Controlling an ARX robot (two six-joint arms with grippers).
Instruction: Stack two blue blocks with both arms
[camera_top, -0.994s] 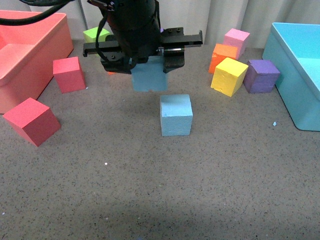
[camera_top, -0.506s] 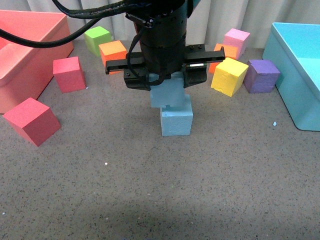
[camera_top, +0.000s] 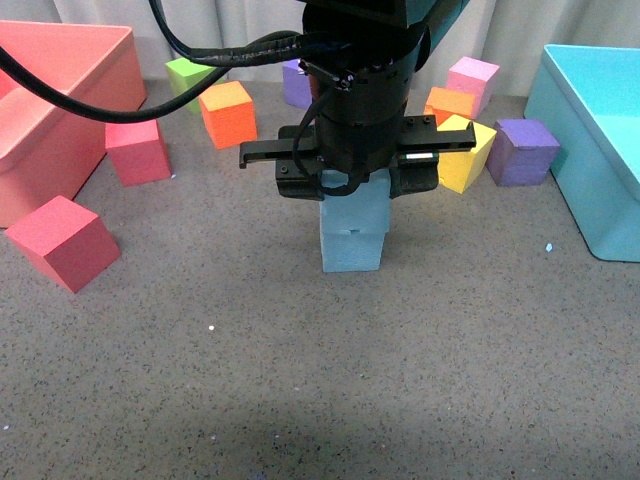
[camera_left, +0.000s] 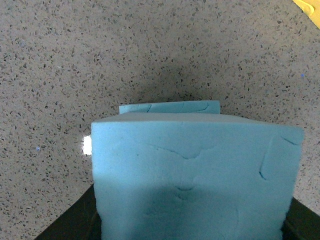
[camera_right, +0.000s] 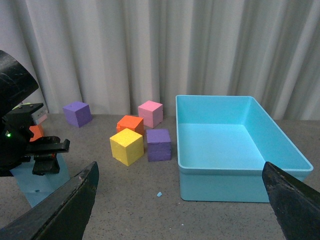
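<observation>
So the left tool (camera_top: 357, 187) is clamped on the upper blue block (camera_top: 355, 207), which sits pretty squarely on the lower blue block (camera_top: 351, 252), mid-bench. The bench (camera_top: 300, 380) is grey speckled stuff, with pale pleated curtains (camera_right: 200, 45) hanging behind it. Loose coloured cubes lie around the back. There's a coral bin (camera_top: 60, 130) on the left and a turquoise bin (camera_top: 560, 130) on the right. The right tool (camera_right: 180, 172) has its fingers spread wide, holding nothing, well off from the stack.

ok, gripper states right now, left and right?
Left gripper: shut on the upper blue block, on top of the lower blue block.
Right gripper: open, holding nothing.
</observation>
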